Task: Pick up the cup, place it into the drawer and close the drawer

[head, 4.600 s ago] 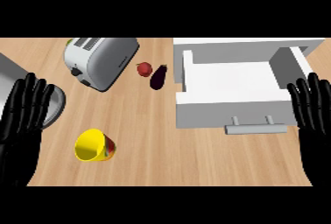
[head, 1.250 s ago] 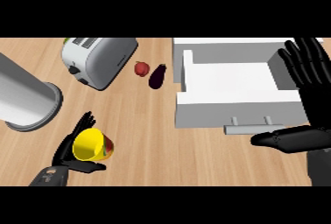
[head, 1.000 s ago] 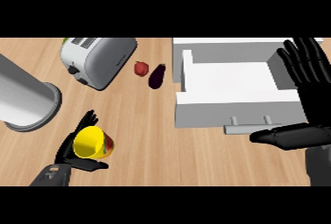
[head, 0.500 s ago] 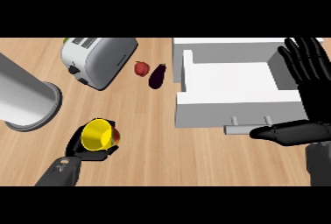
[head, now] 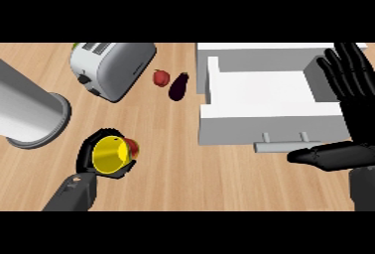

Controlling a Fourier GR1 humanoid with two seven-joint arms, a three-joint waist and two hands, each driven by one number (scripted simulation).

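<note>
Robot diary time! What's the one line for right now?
left hand: curled round yellow cup | right hand: open, resting beside drawer | drawer: open, cup not in | step: picking up cup

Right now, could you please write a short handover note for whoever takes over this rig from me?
Left hand: fingers curled round the yellow cup, at the lower left of the wooden counter.
Right hand: open, fingers up, at the right edge beside the drawer; resting, holding nothing.
Drawer: pulled open, inside white and bare as far as it shows, handle facing the robot.
Done: cup grasped.
Left: carry the cup right, over the drawer's front wall, set it inside, release, then push the drawer shut.
Nearby: toaster, grey cylinder, a small red item and a dark eggplant left of the drawer.
</note>
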